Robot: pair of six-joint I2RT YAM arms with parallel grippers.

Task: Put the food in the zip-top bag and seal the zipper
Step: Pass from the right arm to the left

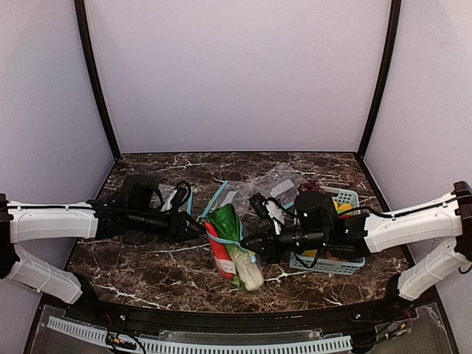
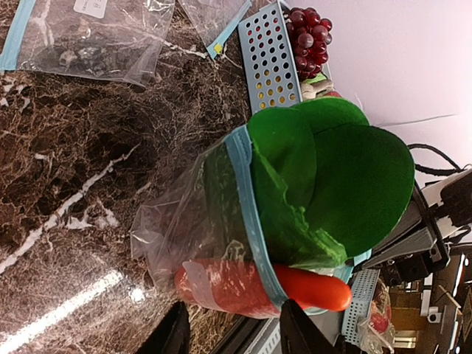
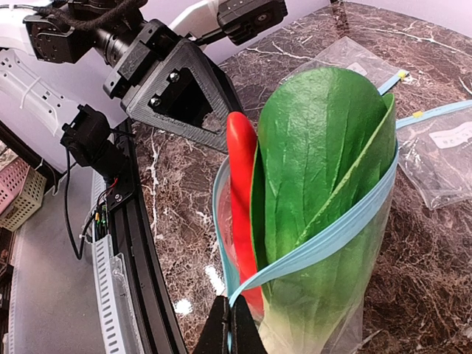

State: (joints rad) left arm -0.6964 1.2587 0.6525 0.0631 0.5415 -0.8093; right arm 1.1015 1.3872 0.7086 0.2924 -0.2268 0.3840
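Observation:
The zip-top bag (image 1: 223, 264) is held upright over the middle of the table, its mouth held open. The leafy vegetable (image 1: 228, 221) and the red-orange tapered one (image 1: 218, 254) stick out of it. My right gripper (image 3: 234, 328) is shut on the light-blue zipper (image 3: 332, 240) at one corner of the mouth. My left gripper (image 2: 236, 335) is open, its fingers close to the edge of the bag's mouth, beside the red-orange vegetable (image 2: 310, 289). The leafy vegetable (image 2: 346, 177) fills the mouth. I cannot make out the cucumber.
A light-blue basket (image 1: 346, 198) with fruit stands right of the bag, purple grapes (image 1: 313, 186) at its back. Smaller clear bags (image 1: 177, 195) lie behind the left gripper and further back in the middle (image 1: 280, 181). The table's black front rail (image 3: 140, 243) runs close by.

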